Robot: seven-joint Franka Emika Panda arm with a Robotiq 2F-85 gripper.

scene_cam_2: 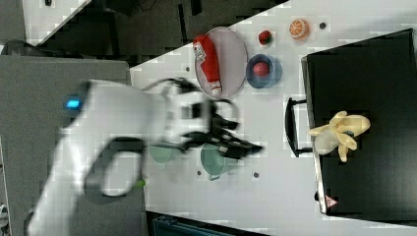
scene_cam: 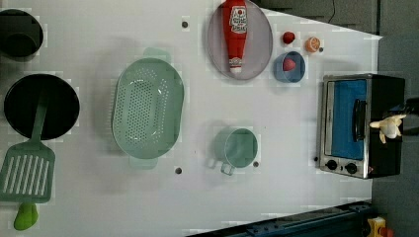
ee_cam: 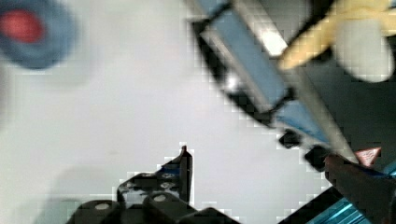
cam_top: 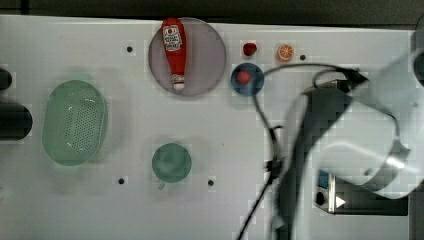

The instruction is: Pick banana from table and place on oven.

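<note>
Banana [scene_cam_2: 340, 132] is lying on the oven [scene_cam_2: 373, 73], so placing looks done; the pincer [scene_cam_2: 248, 146] is released.

Open tabletop [scene_cam: 296, 192] between green cup [scene_cam: 240, 147] and oven [scene_cam: 359, 126]. Oven top mostly bare; banana [scene_cam_2: 341, 132] near its front edge. Plate with ketchup bottle [scene_cam: 235, 34], blue bowl [scene_cam: 289, 66] crowding the left view's top. Colander [scene_cam: 146, 107] well apart from the cup.
</note>
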